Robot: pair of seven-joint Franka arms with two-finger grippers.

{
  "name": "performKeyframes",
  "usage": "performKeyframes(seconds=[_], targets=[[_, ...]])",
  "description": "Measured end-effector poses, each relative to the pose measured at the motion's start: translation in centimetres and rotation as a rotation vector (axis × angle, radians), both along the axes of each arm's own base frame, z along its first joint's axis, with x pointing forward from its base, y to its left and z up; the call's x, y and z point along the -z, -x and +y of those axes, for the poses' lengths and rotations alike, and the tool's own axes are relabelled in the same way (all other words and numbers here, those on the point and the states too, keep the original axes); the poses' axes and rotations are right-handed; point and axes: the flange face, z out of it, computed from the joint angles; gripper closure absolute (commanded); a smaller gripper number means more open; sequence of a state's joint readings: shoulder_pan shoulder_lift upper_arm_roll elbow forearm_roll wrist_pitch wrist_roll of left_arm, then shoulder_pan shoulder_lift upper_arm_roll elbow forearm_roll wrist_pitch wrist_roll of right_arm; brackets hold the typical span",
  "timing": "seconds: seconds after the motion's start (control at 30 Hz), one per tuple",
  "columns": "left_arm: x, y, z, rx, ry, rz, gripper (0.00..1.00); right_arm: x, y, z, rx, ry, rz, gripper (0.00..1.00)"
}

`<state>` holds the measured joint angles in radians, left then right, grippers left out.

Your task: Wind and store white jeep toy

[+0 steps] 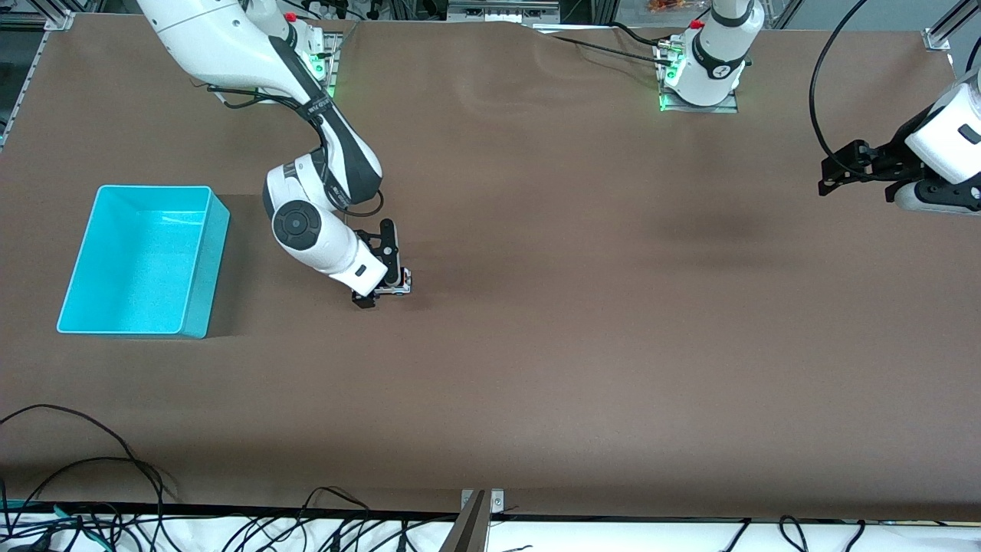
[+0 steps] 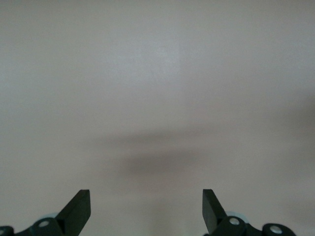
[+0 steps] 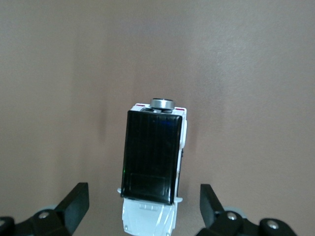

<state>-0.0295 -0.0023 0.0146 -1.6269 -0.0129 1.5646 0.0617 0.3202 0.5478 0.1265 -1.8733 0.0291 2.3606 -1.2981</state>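
Your right end effector [image 3: 142, 206] hovers low over the white jeep toy [image 3: 151, 167] mid-surface, fingers apart and straddling it, not yet touching. Centre on the body before closing, so it cannot twist. The turquoise bin [image 1: 92, 303] waits nearby. Your left end effector [image 2: 146, 209] idles, fingers spread.

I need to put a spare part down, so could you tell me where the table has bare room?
Bare brown table runs from the jeep toward the left arm's end. Crowded only where the open right gripper straddles the jeep, beside the bin.
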Motion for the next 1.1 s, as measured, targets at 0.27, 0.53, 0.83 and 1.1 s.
performKeyframes(seconds=[0.27, 0.53, 0.83, 1.1], targets=[[0.03, -0.02, 0.5, -0.01, 0.0, 0.0, 0.0, 0.52, 0.26, 0.41, -0.007, -0.001, 0.006, 0.16], [0.07, -0.04, 0.58, -0.011, 0.0, 0.001, 0.0, 0.82, 0.44, 0.72, -0.001, 0.0, 0.008, 0.41], [0.06, -0.05, 0.58, -0.011, 0.0, 0.001, 0.0, 0.59, 0.23, 0.65, 0.007, -0.002, 0.002, 0.82], [0.05, -0.06, 0.58, -0.011, 0.0, 0.001, 0.0, 0.0, -0.36, 0.06, 0.019, -0.005, -0.011, 0.82]])
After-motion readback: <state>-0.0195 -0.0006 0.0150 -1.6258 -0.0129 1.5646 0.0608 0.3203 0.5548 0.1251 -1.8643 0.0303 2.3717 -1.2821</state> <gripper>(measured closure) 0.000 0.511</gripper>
